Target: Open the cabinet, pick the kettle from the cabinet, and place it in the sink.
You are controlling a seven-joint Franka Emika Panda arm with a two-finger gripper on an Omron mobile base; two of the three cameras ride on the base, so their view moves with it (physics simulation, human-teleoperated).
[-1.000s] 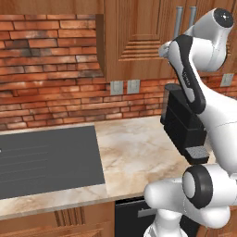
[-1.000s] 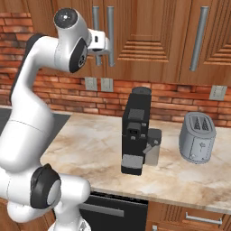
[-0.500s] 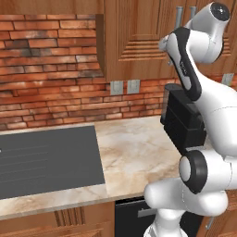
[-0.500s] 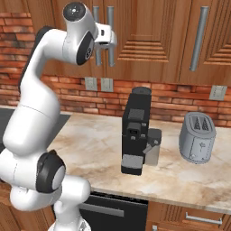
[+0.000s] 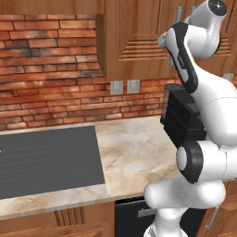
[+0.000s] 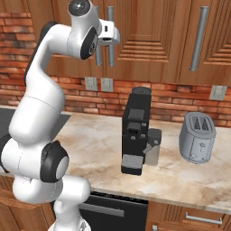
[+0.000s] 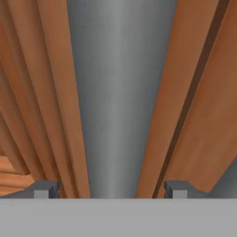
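1. The gripper [image 7: 111, 189], its fingers spread apart, is raised against the closed cabinet [image 6: 149, 36], with a grey bar handle [image 7: 121, 92] standing between the two tips.
2. Since a second ago the arm has reached further up and in toward the doors.
3. Below, a black coffee machine [image 6: 136, 131] and a toaster [image 6: 196, 137] stand on the marble counter [image 6: 103, 140], beside the sink's draining board.

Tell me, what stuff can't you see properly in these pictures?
- Kettle: the cabinet doors are shut, so nothing inside shows.
- Sink: the basin is outside the edges of both base views.
- Gripper: in the hand view the fingertips sit either side of the grey door handle, apparently apart from it, but touching cannot be settled; in the base views the arm covers it.
- Coffee machine: half hidden by the arm in the left base view.
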